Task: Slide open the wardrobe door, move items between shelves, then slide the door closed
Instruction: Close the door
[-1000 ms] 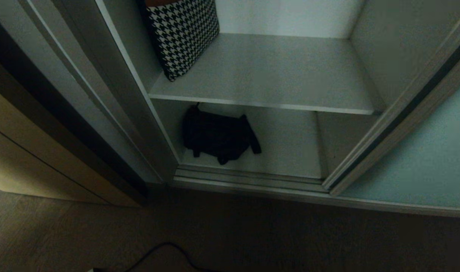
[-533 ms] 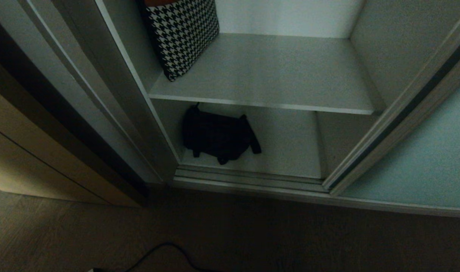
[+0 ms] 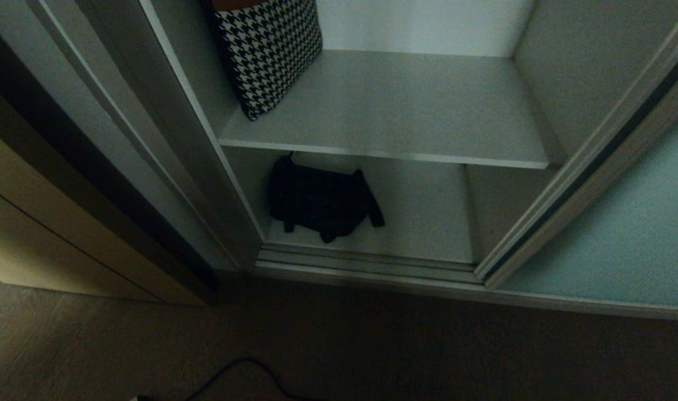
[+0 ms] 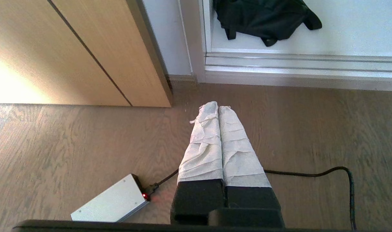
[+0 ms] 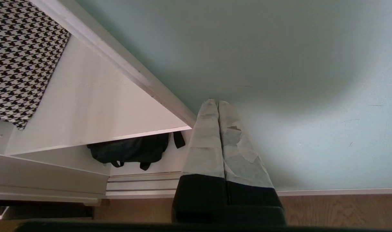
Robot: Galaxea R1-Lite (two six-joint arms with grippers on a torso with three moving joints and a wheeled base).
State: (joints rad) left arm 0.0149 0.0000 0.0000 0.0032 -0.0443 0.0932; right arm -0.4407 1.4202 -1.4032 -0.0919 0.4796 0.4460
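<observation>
Presently right pincer (image 5: pixel 218 102), closed and empty, fingertips at sliding wardrobe door (image 5: pixel 279 64).

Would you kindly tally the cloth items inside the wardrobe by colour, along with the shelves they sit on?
Black fabric pieces: 1, the black fabric piece on the lower shelf.
Black-and-white houndstooth cloths: 1, the houndstooth cloth on the upper shelf.
Shelves in view: 2.
Total: 2 items, 2 shelves.
</observation>
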